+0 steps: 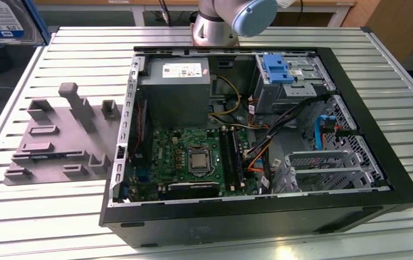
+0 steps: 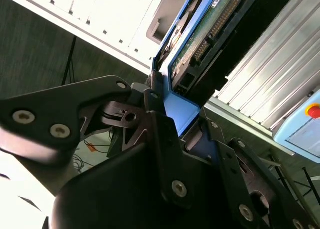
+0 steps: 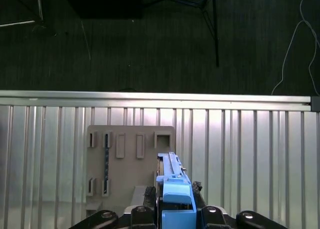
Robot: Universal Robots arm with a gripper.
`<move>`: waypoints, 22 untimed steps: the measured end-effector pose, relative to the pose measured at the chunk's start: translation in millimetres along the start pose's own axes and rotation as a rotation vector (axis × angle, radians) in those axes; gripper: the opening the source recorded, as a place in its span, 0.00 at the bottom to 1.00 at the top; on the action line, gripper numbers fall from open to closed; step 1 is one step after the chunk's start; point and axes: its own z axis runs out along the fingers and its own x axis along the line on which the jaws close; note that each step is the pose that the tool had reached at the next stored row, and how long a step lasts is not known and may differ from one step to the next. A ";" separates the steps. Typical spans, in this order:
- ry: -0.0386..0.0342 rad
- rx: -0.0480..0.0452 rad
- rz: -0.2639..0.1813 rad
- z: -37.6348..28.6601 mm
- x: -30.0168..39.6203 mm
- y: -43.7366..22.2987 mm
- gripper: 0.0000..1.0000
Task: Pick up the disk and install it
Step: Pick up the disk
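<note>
Second wrist view: one disk (image 2: 200, 48) clamped between two jaws.

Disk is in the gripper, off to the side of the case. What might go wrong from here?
1. The gripper clamps the disk by one blue rail end, with most of it jutting out; it may tilt or slip.
2. Loose cables cross the case beside the drive cage; the disk may snag them.
</note>
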 end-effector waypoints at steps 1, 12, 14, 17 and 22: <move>0.0000 0.0001 0.000 0.0 0.0 -1.4 0.36; 0.0000 0.0001 0.000 -0.4 0.0 -15.2 0.36; 0.0000 0.0001 0.000 -0.5 0.0 -17.9 0.36; 0.0000 0.0001 0.000 -0.6 0.0 -22.2 0.36; 0.0000 0.0000 0.000 -0.8 0.0 -28.0 0.36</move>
